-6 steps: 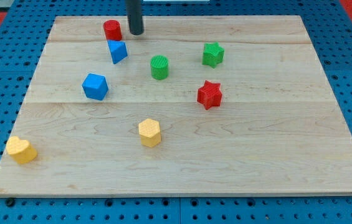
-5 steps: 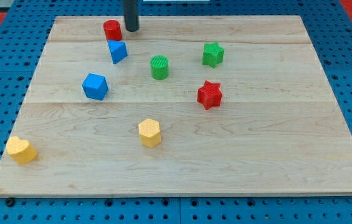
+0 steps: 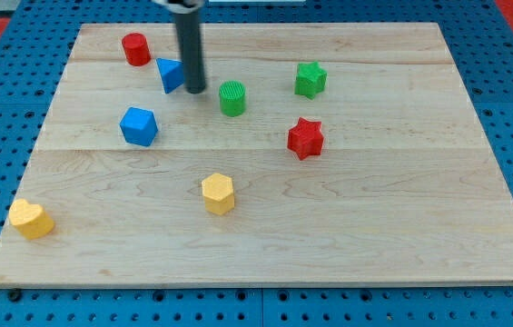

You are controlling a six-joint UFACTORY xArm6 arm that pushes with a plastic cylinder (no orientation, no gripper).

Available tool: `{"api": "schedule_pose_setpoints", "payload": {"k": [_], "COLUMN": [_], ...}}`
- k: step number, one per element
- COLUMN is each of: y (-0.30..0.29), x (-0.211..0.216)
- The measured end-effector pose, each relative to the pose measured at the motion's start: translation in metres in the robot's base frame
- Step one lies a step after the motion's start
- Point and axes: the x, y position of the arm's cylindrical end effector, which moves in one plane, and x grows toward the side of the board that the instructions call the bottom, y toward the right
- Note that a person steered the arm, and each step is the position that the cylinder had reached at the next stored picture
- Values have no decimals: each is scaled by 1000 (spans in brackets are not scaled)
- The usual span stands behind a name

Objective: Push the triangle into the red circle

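Note:
The blue triangle [image 3: 171, 74] lies near the view's top left on the wooden board [image 3: 374, 209]. The red circle [image 3: 135, 48], a short cylinder, stands up and to the left of it, with a small gap between them. My tip [image 3: 195, 91] rests on the board right beside the triangle's right side, between the triangle and the green cylinder [image 3: 232, 98]. The rod comes down from the view's top.
A blue cube [image 3: 139, 125] lies below the triangle. A green star [image 3: 310, 79] and a red star [image 3: 305, 137] lie to the right. A yellow hexagon block [image 3: 219, 193] sits in the middle and a yellow heart block [image 3: 31, 219] at the bottom left.
The red circle has slid left, away from the triangle. My tip has moved from beside the red circle down to the triangle's right side. The other blocks have not moved.

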Motion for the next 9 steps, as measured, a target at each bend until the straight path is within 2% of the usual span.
{"api": "schedule_pose_setpoints", "payload": {"k": [1,2,3,5,6,7,8,9], "y": [-44,-52,-18,34,133,249,295,267], "x": [-24,-36,-37,-74,-121,-111,-66,-23]}}
